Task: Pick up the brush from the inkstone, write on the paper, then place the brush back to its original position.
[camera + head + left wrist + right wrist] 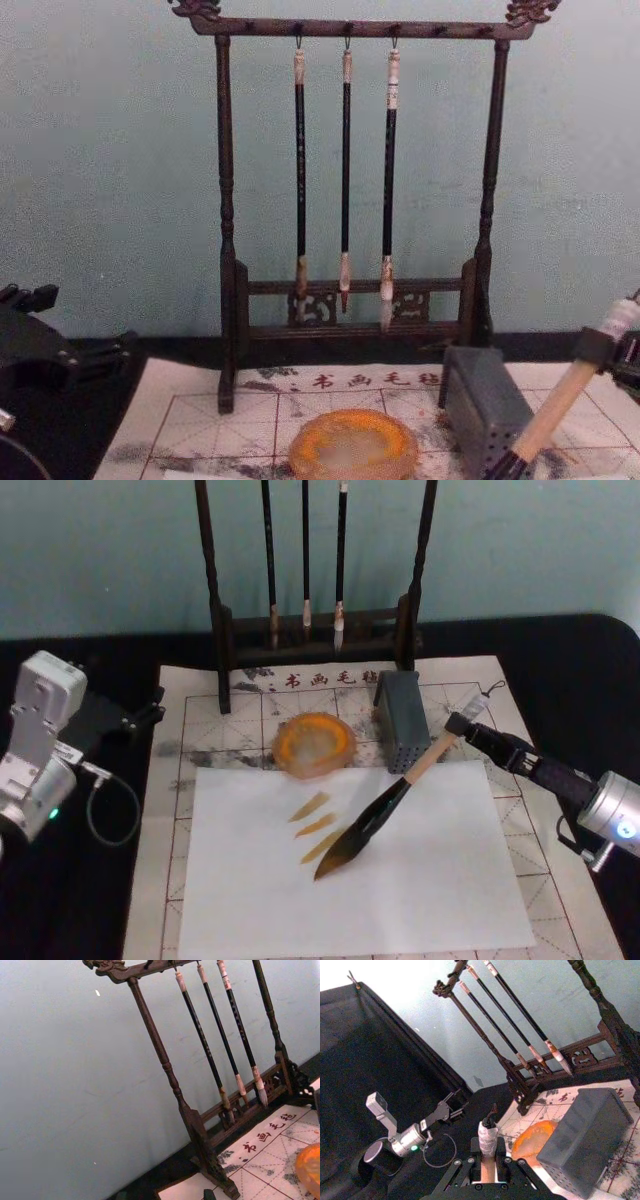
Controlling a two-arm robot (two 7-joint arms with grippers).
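Note:
My right gripper [468,728] reaches in from the right and is shut on the upper handle of the brush [400,790]. In the right wrist view the gripper [487,1172] clamps the handle just under the brush's whitish cap [488,1135]. The brush slants down to the left, and its dark bristles [345,855] meet a plain white sheet of paper [440,880] just below three amber strokes [316,825]. That sheet lies on a red-gridded off-white mat [200,730]. The amber inkstone [315,743] sits beyond the sheet. My left gripper [148,712] rests open at the mat's left edge.
A dark wooden rack [222,630] with three slim hanging brushes [305,570] stands at the back. A grey rectangular block [402,730] with small holes stands right of the inkstone, close to the brush handle. A cable loop [110,810] lies by the left arm on the black cloth.

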